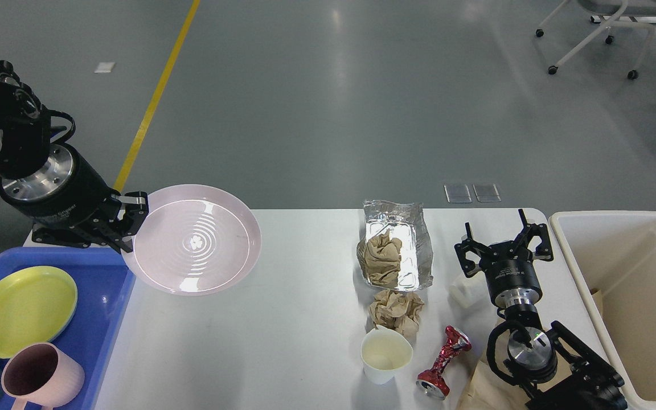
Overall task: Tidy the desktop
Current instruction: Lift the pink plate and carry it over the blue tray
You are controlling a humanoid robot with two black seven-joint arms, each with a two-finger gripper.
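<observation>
Overhead, left fingers [130,225] clamp pink plate [197,239] rim above desktop [282,319]; right fingers [504,239] spread, empty; wrist lettering unreadable.

Glossy pink plate [197,247]; crinkled foil tray [399,242]; matte desktop [282,353].

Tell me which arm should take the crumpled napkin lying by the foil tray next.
Right. Its open gripper hangs empty close to the napkin; the left gripper is across the desktop, holding the pink plate.

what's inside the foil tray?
A crumpled brown paper wad lies in the foil tray, toward its left side; bare shiny foil shows beside it. Anything under the wad is hidden.
</observation>
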